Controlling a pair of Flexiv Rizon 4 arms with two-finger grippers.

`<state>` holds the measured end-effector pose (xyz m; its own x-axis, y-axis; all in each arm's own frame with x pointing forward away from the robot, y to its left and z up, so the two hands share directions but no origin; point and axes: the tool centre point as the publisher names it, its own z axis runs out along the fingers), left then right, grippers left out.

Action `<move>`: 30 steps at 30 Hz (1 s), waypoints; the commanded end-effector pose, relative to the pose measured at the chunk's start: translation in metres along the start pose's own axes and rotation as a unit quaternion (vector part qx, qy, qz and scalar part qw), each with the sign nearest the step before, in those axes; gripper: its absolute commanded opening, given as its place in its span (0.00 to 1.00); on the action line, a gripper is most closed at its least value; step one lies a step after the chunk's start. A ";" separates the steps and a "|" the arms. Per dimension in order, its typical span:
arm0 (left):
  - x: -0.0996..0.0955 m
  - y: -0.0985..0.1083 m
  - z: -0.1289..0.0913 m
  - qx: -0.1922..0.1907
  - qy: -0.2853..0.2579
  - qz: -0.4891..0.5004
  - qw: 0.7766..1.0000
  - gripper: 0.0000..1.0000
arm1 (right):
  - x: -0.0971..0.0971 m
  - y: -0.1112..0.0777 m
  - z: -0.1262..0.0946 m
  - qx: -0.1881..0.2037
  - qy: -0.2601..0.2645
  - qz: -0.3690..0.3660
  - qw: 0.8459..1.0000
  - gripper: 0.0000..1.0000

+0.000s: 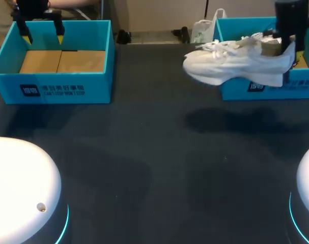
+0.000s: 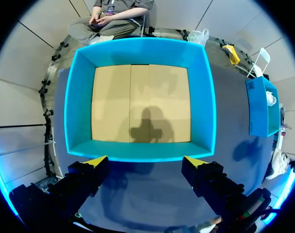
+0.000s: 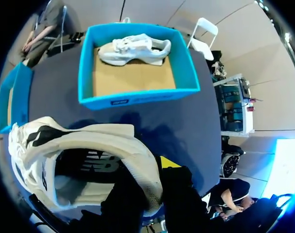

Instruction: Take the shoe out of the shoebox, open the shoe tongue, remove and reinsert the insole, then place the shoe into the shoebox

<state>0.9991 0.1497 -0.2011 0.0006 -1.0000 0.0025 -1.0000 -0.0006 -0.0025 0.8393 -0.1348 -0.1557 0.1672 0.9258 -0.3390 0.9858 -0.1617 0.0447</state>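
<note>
Right claw (image 1: 285,47), upper right, is pinching the white mesh sneaker (image 1: 230,63) by its heel collar, holding it aloft before the teal cardboard shoebox (image 1: 256,87). Left claw (image 1: 43,36) is hovering open, upper left. Risk: the toe-heavy sneaker could pivot and slip out.

- Head view: fixed, high behind the robot, looking down across the table (image 1: 144,152); left box (image 1: 52,89) and right box (image 1: 302,84) lie at its far side.
- Left wrist view: close above the left box (image 2: 137,51), facing straight down into it; right box (image 2: 258,109) off to one side.
- Right wrist view: looks past the shoe (image 3: 89,141), very near, down to the right box (image 3: 137,94) ahead; left box (image 3: 13,97) off to one side.
</note>
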 end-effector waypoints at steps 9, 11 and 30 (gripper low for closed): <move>0.000 0.000 0.000 0.000 0.000 0.000 1.000 1.00 | 0.056 -0.064 -0.020 -0.022 -0.008 -0.029 0.999 0.00; 0.000 0.000 0.000 0.000 0.000 0.000 1.000 1.00 | 0.066 -0.071 -0.022 -0.023 -0.005 -0.027 0.999 0.00; 0.000 0.000 0.000 0.000 0.000 0.000 1.000 1.00 | 0.144 -0.157 -0.023 -0.018 -0.005 -0.009 1.000 0.00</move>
<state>0.9992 0.1496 -0.2011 0.0005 -1.0000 0.0026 -1.0000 -0.0006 -0.0025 0.7165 0.0227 -0.1871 0.1505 0.9308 -0.3331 0.9886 -0.1382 0.0605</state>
